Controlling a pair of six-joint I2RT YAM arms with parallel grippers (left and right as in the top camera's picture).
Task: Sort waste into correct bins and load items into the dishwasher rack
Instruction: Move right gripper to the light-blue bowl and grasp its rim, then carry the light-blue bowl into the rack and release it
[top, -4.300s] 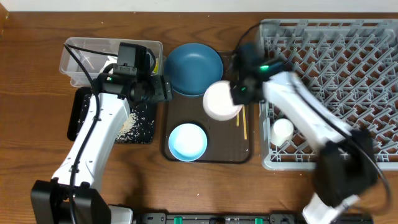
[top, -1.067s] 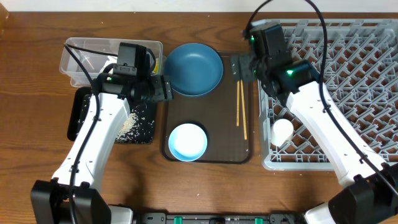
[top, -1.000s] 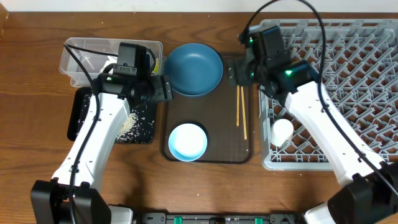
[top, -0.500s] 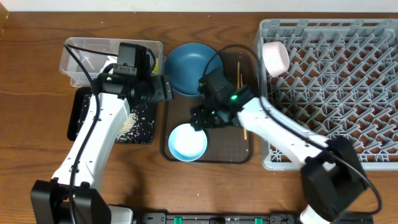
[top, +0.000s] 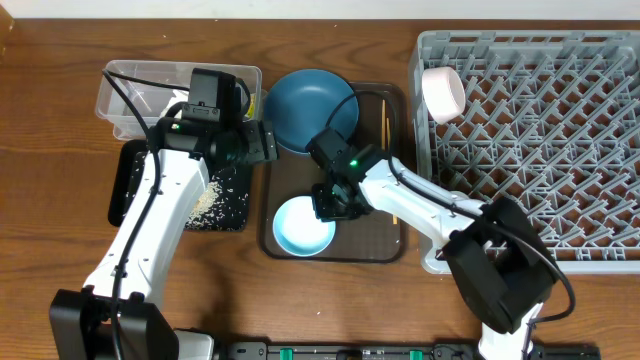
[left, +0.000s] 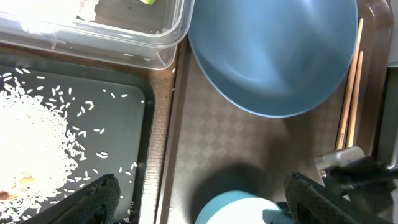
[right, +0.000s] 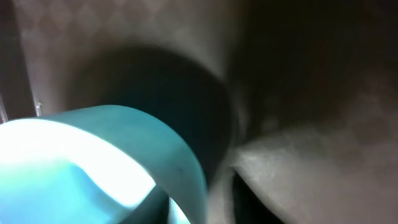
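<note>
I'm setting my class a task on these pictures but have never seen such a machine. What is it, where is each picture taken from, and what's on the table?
Two robot arms stand at a table, each ending in a two-finger gripper. One picture looks down from above; the others come from cameras on each wrist. A brown tray holds a blue plate, chopsticks and a light-blue bowl. Beside it lie a clear tub and a black tray of rice; opposite, a grey rack holding a pale bowl. The left gripper is open and empty. The right gripper is at the light-blue bowl's rim; its grip is unclear.
</note>
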